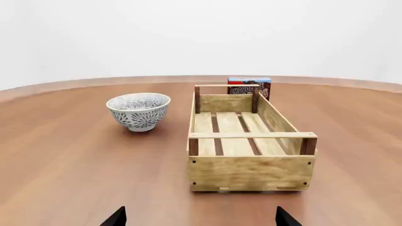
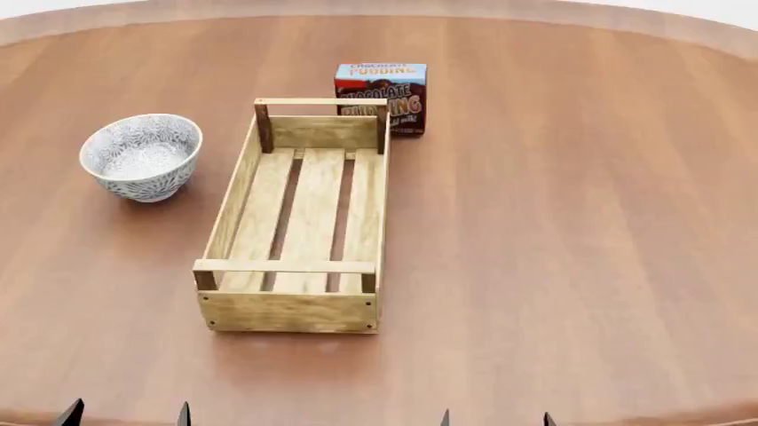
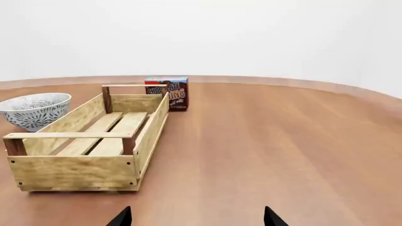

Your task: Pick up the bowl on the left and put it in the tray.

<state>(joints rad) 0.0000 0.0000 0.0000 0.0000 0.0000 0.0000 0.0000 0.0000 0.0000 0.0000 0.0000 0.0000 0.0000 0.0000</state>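
tray (image 2: 301,217) lengthwise away; bowl (image 2: 141,155) upright

Bowl (image 2: 141,156) left of tray (image 2: 237,188); pudding box (image 2: 382,96) behind tray.

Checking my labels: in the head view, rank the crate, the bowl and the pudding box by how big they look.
1. crate, clearly largest.
2. bowl.
3. pudding box, partly hidden behind the crate and farther back, so the bowl-box order is unsure.
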